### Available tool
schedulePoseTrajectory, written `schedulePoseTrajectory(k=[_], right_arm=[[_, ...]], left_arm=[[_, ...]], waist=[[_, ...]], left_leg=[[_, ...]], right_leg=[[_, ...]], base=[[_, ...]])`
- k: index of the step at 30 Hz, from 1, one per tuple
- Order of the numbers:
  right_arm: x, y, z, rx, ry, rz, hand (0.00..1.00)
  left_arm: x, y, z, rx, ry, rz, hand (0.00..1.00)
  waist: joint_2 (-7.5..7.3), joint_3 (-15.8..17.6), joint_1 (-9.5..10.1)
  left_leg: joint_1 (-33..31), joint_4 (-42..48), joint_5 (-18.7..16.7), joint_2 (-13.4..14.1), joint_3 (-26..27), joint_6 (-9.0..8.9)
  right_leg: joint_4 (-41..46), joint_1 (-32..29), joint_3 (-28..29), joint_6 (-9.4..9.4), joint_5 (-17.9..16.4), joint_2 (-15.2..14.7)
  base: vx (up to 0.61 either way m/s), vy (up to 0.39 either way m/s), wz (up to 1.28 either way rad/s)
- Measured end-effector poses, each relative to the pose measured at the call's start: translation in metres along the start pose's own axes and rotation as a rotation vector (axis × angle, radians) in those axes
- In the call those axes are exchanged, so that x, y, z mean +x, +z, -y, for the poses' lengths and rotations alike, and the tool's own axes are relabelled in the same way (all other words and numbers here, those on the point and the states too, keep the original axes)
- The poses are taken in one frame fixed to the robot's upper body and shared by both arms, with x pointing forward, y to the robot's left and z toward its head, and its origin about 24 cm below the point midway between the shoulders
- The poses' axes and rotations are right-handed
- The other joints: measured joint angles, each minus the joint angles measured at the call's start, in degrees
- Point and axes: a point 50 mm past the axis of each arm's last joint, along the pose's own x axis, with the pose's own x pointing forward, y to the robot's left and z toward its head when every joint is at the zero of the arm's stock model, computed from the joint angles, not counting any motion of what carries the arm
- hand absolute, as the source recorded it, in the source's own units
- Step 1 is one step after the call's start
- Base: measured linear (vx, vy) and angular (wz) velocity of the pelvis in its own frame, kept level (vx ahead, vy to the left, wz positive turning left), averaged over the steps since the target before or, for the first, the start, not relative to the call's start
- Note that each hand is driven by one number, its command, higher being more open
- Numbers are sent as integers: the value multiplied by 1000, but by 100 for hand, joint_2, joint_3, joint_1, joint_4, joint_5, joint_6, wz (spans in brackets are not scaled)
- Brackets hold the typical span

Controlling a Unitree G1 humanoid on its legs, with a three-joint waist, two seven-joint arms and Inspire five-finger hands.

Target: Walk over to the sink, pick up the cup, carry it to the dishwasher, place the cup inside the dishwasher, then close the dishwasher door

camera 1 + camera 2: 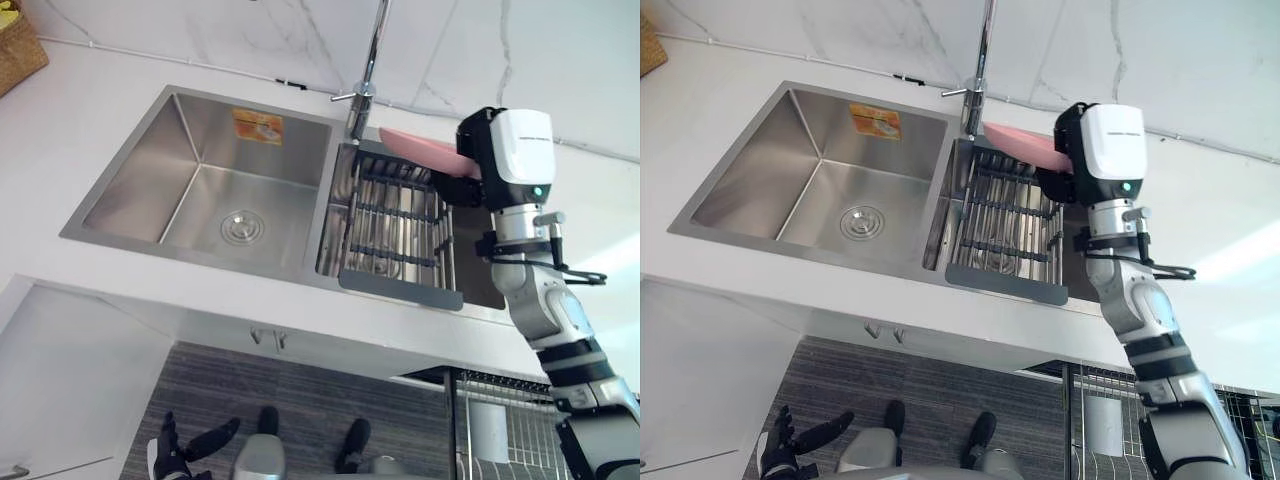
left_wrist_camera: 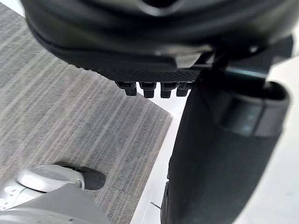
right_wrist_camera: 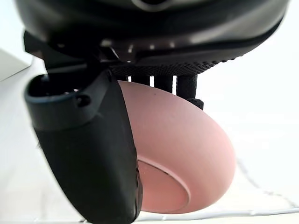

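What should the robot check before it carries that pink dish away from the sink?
1. Right hand's hold on the pink rounded bowl: ok, thumb and fingers curl round it.
2. Bowl lifted off the dark wire rack in the steel sink: ok, held up above it.
3. Clearance from the chrome tap: not ok, the bowl's edge looks very near it.
4. Dishwasher's wire basket ready: ok, pulled out at lower right.
5. Left hand free: ok, open, well above the floor.

The sink (image 1: 200, 130) is set into the worktop (image 1: 80, 120). Its right basin holds a rack (image 1: 395, 225), and the tap (image 1: 368, 75) stands behind, between the basins. The right hand (image 3: 88, 158) holds a bowl (image 1: 420, 150) over the rack's back right corner. A basket (image 1: 18, 45) sits at the worktop's back left corner.
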Motion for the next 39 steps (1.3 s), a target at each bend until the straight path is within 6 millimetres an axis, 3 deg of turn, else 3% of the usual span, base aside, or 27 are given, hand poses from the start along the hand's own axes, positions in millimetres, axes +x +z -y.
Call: schedulePoseTrajectory(k=[4, 6, 8, 9, 10, 11, 12, 14, 15, 16, 17, 19, 20, 23, 24, 26, 29, 32, 37, 39], right_arm=[[-12, 14, -1, 80, -3, 32, 0], [-22, 7, 1, 69, 5, 4, 0], [-28, -3, 1, 48, 17, -45, 0], [-30, -5, -1, 50, 20, -64, 0], [-33, -7, -4, 55, 28, -83, 0], [-33, -6, -9, 69, 33, -99, 0], [-35, -7, -11, 68, 41, -100, 0], [-35, -10, -15, 59, 45, -90, 0], [-33, -9, -15, 59, 33, -72, 0], [-32, -8, -15, 52, 29, -60, 0], [-30, -5, -15, 50, 22, -37, 0], [-26, -2, -14, 45, 14, -5, 0], [-22, 0, -12, 33, 3, 15, 0], [-11, 1, -4, 10, 8, 44, 0], [-11, -1, -2, 3, 6, 42, 0], [-12, -13, 13, -27, -4, -13, 0], [-18, -30, 21, -60, 12, -100, 0], [-20, -34, 22, -69, 28, -121, 0], [-19, -41, 14, -77, 77, -151, 0], [-5, -48, 14, -107, 83, -170, 0]], left_arm=[[-11, -28, -4, -20, 31, -90, 100], [-11, -31, -3, 8, 14, -106, 100], [-8, -30, 2, 37, -21, -104, 100], [-7, -28, 3, 39, -30, -105, 100], [-6, -28, 3, 38, -28, -111, 100], [-5, -27, 4, 25, -22, -119, 100], [-5, -30, 4, 18, -16, -128, 100], [-9, -38, 1, -10, 16, -159, 100], [-9, -39, -2, -47, 52, -169, 100], [-9, -40, -2, -60, 60, -175, 100], [-9, -40, -3, -69, 68, -176, 100], [-5, -36, -6, -77, 79, -170, 100], [-1, -30, -6, -87, 81, -158, 100], [3, -25, -1, -150, 110, -171, 100], [2, -26, -2, -152, 115, -175, 100], [1, -31, -6, -122, 123, -193, 100], [-8, -46, 2, -125, 105, -250, 100], [-14, -54, 11, -135, 75, -271, 100], [-12, -49, 14, -133, 60, -225, 100], [-8, -41, 15, -175, 51, -206, 100]], waist=[[169, -195, -75], [251, -242, -282], [314, -275, -353], [320, -266, -405], [331, -267, -457], [441, -189, -326], [482, -183, -334], [643, -304, -351], [708, -329, -327], [740, -355, -300], [726, -371, -229], [630, -407, -185], [517, -401, -192], [491, -374, -68], [487, -371, -82], [492, -358, -183], [519, -323, -216], [598, -247, -270], [744, -32, -345], [736, 253, -354]], left_leg=[[-55, 1176, -881, -47, 2, 30], [-128, 1625, -1153, -13, 71, 95], [-136, 1894, -1422, -12, 227, 128], [-134, 2036, -1506, -36, 380, 203], [-95, 2042, -1509, -9, 561, 282], [123, 1752, -1454, 235, 1125, 347], [249, 1592, -1429, 292, 1398, 314], [396, 1447, -1361, 493, 2174, 289], [374, 1468, -1348, 651, 2499, 272], [351, 1474, -1333, 733, 2607, 249], [276, 1520, -1246, 880, 2837, 218], [66, 1672, -1172, 978, 2891, 216], [-51, 1845, -1169, 982, 2898, 209], [-145, 1952, -1047, 1115, 2473, 15], [-144, 1886, -1012, 1131, 2397, -45], [-103, 1583, -815, 1167, 2194, -360], [103, 1110, -576, 1073, 2130, -515], [17, 1077, -545, 1000, 2036, -505], [-339, 869, -299, 856, 1667, -388], [-666, 722, -88, 782, 1542, -334]], right_leg=[[2, -102, 1291, 31, 76, 135], [6, -163, 1576, 57, 179, 195], [53, -336, 2116, 94, 362, 274], [164, -498, 2328, 52, 491, 315], [120, -586, 2346, -231, 731, 425], [292, -659, 1702, -759, 767, 548], [894, -756, 956, -941, 279, 477], [2442, -699, -807, -1162, -979, 35], [2850, -499, -1309, -1171, -1270, -150], [2920, -401, -1464, -1130, -1380, -213], [2836, -192, -1547, -953, -1500, -285], [1995, 199, -1409, -658, -1273, -314], [1304, 482, -1215, -499, -750, -393], [568, 629, -932, -177, -715, -66], [490, 643, -926, -150, -709, -7], [354, 658, -946, -114, -703, 155], [289, 672, -918, -108, -707, 210], [179, 665, -932, -54, -707, 183], [193, 406, -1209, -52, -651, 133], [197, 80, -1311, -91, -558, 114]], base=[[37, 73, -136], [-11, 81, -107], [-64, 131, -139], [-96, 172, -177], [-160, 130, -205], [-188, 88, -179], [-181, 73, -170], [-142, 93, -147], [-129, 43, -144], [-114, -29, -142], [-74, -109, -135], [-57, -184, -104], [-48, -217, -48], [-79, -328, -74], [-62, -266, -40], [-53, -197, -1], [-70, -77, -4], [-92, 0, 6], [-91, 45, 32], [-61, 41, 24]])
